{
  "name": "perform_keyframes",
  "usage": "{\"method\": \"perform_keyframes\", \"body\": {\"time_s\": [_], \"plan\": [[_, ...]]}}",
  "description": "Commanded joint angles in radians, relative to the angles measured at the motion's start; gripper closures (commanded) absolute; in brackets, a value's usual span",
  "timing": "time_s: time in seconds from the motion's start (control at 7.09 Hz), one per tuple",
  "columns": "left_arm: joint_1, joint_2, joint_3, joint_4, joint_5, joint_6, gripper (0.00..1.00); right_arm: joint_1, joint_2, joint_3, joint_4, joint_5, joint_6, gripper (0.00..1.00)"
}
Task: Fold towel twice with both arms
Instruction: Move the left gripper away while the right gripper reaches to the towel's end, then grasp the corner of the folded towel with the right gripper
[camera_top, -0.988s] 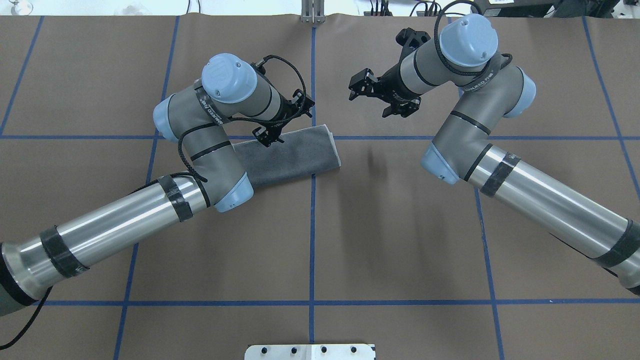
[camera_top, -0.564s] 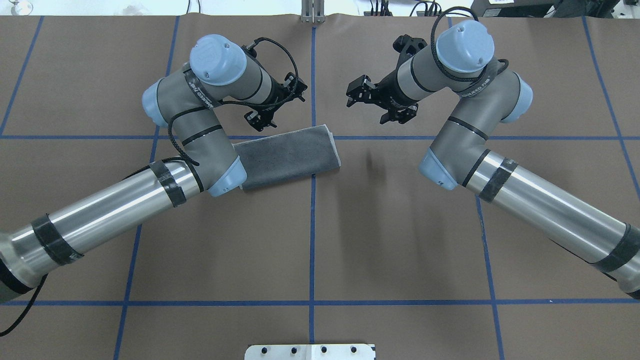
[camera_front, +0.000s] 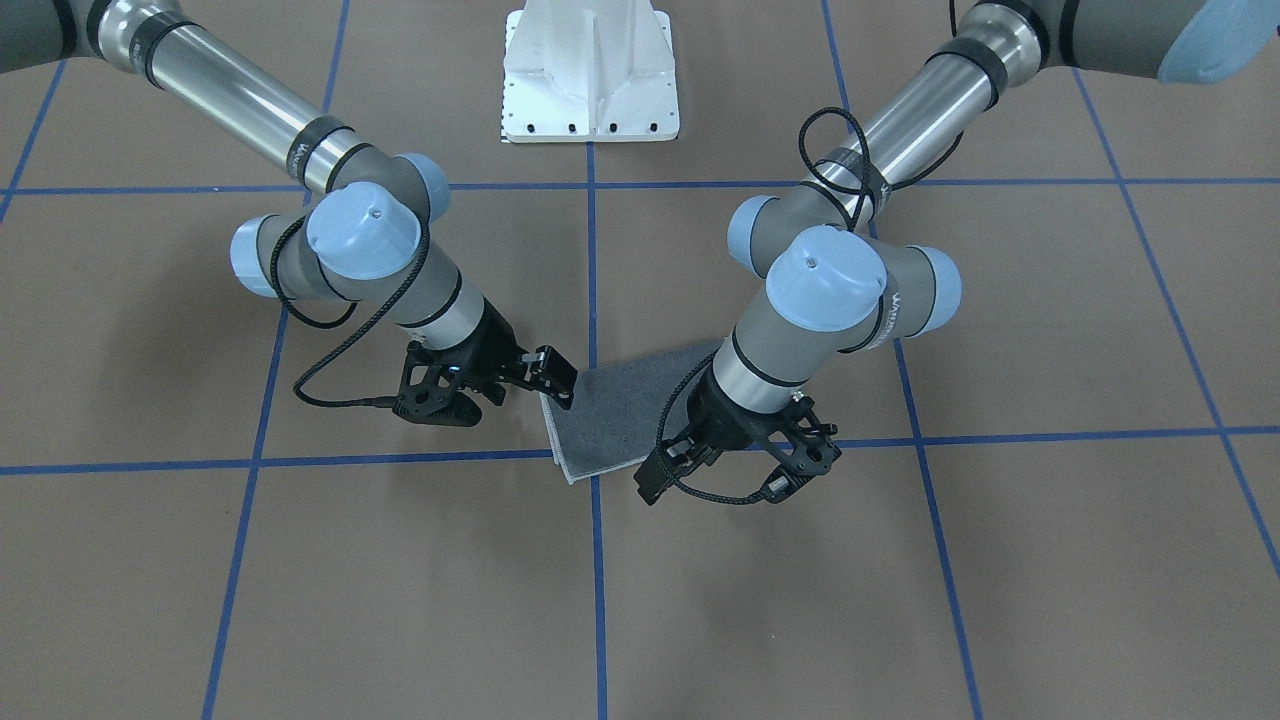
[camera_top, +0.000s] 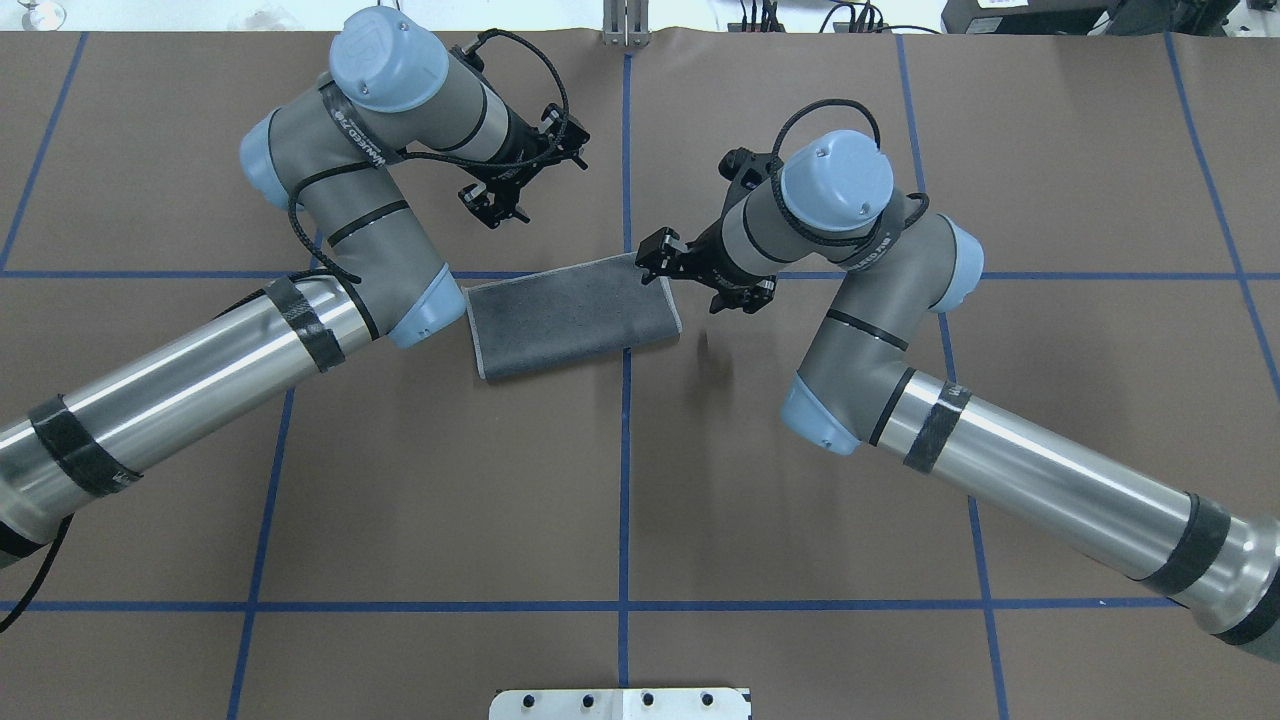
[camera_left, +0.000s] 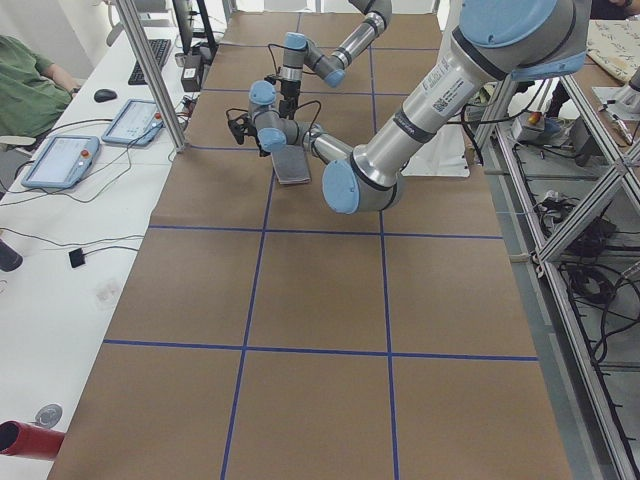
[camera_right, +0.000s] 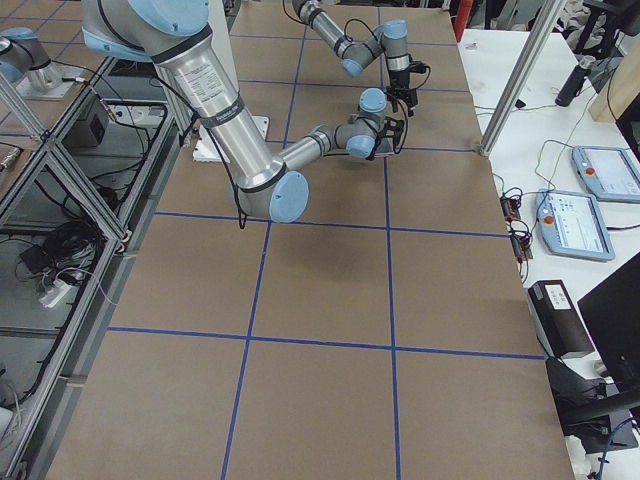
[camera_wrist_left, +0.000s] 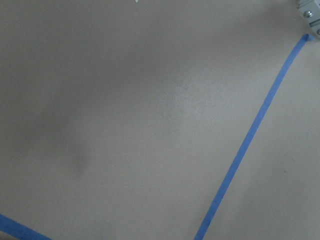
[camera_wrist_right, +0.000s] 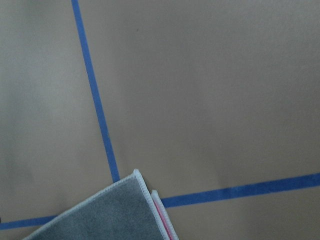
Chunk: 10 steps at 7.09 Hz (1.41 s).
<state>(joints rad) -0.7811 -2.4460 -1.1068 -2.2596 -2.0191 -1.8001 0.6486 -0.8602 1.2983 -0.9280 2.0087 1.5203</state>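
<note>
One worktop (camera_top: 800, 500), covered in brown paper and ruled into squares by blue tape, fills every view. Its far edge runs along the top of the overhead view, with a white base plate (camera_front: 590, 80) at the robot's side.

Two arms reach in over it. The left arm (camera_top: 200, 370) and the right arm (camera_top: 1050, 470) each bend at the elbow toward the middle.

One towel (camera_top: 570, 315) lies flat at the centre as a folded oblong, grey face up and set at a slant. It straddles the crossing of two tape lines, with most of it on the robot's left of the middle line. Light stitching rims its edges. In the right wrist view a thin pink sliver shows beside the corner (camera_wrist_right: 110, 210).

Brown paper stretches from the towel's near long edge to the base plate, and out to either side.

There are two tools. The left tool (camera_top: 530, 180) hangs released, fingers spread, beyond the towel's far long edge and apart from it. The right tool (camera_top: 700, 275) is also released, with one finger over the towel's far right corner. Whether that finger touches the cloth I cannot tell.
</note>
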Motion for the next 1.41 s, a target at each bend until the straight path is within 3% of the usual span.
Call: {"method": "perform_keyframes", "body": {"time_s": [0.0,0.42,0.71,0.99,1.13,1.27], "plan": [[-0.004,0.001,-0.001,0.0,-0.007,0.002,0.0,-0.038,0.02,-0.002,-0.081,-0.024,-0.046,0.04],[-0.003,0.009,-0.001,0.0,-0.007,0.007,0.0,-0.033,0.021,-0.008,-0.084,-0.024,-0.069,0.12],[-0.003,0.01,0.001,0.0,-0.006,0.018,0.0,-0.033,0.023,-0.01,-0.084,-0.024,-0.066,0.3],[-0.003,0.016,0.002,-0.002,-0.006,0.018,0.0,-0.033,0.021,-0.013,-0.084,-0.024,-0.066,0.41],[-0.003,0.016,0.002,-0.002,-0.006,0.018,0.0,-0.033,0.02,-0.013,-0.084,-0.024,-0.063,0.49],[-0.003,0.016,0.002,-0.002,-0.006,0.018,0.0,-0.033,0.02,-0.013,-0.084,-0.025,-0.065,0.69]]}}
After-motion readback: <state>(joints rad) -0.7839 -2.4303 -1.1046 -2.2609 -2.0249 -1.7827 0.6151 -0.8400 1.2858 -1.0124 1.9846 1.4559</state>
